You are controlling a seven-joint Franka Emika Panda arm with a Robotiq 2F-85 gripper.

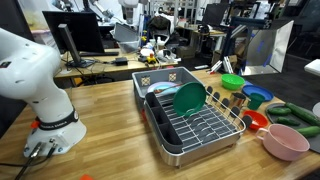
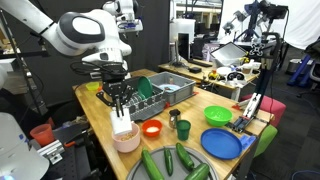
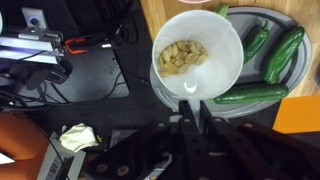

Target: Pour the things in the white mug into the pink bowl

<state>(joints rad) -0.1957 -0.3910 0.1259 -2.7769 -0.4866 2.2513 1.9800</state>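
I am holding the white mug [image 3: 222, 60] over the pink bowl [image 2: 127, 143], pincer [image 3: 195, 105] clamped on the mug's rim, its pieces apparently not yet poured.

Your arm [image 2: 85, 35] arches over and drops down, wrist tilted. Your gripper [image 2: 122, 113] points down at a slant, its fingers pinched on the rim of the white mug [image 2: 123, 127].

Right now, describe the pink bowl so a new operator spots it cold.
In an exterior view, start at the dish rack in the middle of the wooden table, then go past its end to the cucumbers. The pink bowl sits just in front of them, nearest the camera: pale and wide, unlike the smaller, darker red bowl beside it.
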